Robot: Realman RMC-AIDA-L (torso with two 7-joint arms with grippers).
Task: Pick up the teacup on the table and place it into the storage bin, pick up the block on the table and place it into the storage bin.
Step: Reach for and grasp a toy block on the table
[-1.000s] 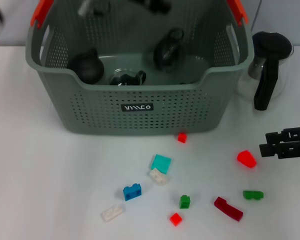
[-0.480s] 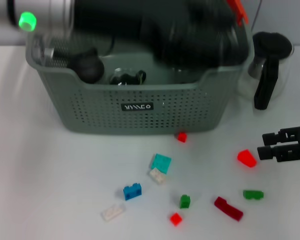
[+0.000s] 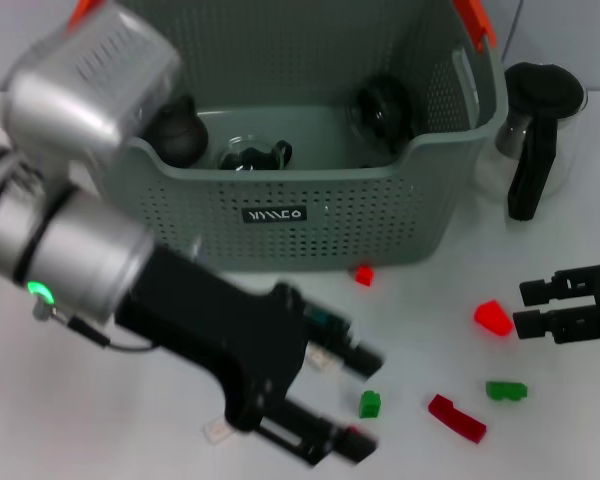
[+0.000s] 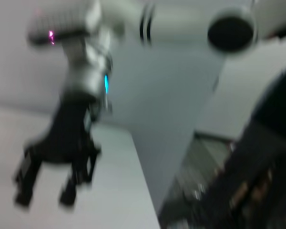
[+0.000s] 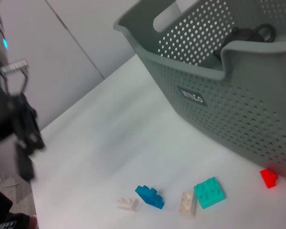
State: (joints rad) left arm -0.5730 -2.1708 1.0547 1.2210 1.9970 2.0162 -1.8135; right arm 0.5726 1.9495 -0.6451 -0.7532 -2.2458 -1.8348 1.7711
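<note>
1. My left gripper (image 3: 355, 405) hung well above the scattered blocks, fingers spread, nothing between them.
2. Green block (image 3: 370, 403) sat well below its fingertips.
3. Bin (image 3: 280, 215) stood beyond the left gripper, dark teacups (image 3: 177, 133) inside.
4. My right gripper (image 3: 528, 307) rested near the red block (image 3: 493, 318), fingers apart, empty.
</note>
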